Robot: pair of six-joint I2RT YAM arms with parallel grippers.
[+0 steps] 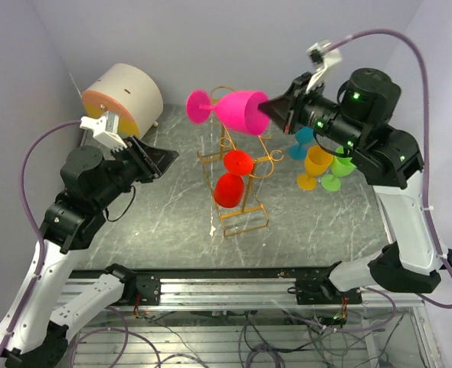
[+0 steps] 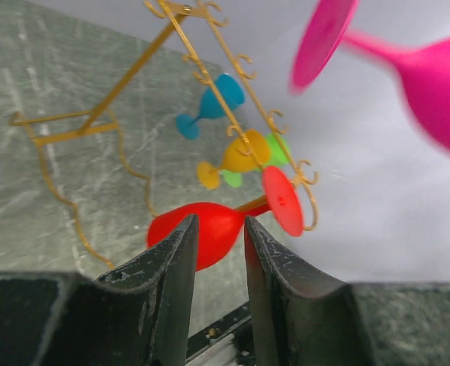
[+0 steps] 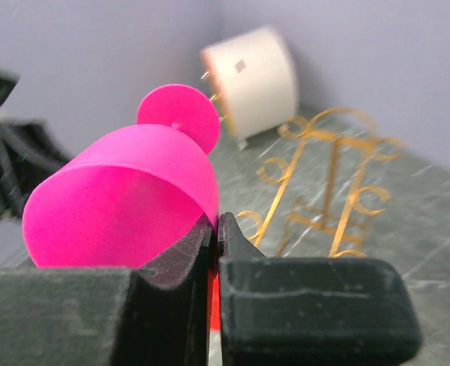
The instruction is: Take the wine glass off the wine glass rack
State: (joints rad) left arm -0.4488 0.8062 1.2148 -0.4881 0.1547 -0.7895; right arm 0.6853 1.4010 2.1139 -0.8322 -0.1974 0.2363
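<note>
I have the right gripper (image 1: 276, 110) pinched shut on the rim of the pink wine glass (image 1: 237, 110), one finger inside the bowl and one outside, the pads meeting through the wall in the right wrist view. The glass lies on its side in the air above the far end of the wine glass rack (image 1: 245, 230), its foot pointing left. In the left wrist view its foot sits apart from the curled hooks, with bare wall showing between them. The rack stands near the middle of the tabletop (image 1: 157, 222), its wire base towards the near edge, and a red glass (image 1: 228, 189) hangs from its hooks below the pink one. My left gripper (image 1: 161, 159) hovers left of the rack, jaws parted with a narrow gap and nothing between them; the red bowl shows beyond the gap, not touching. There is open marble between that gripper and the rack, and along the near edge. By the right edge a teal glass (image 1: 302, 142), a yellow glass (image 1: 318, 161) and a green glass (image 1: 337, 172) crowd under the right arm. A white cylinder (image 1: 126, 96) fills the far left corner
</note>
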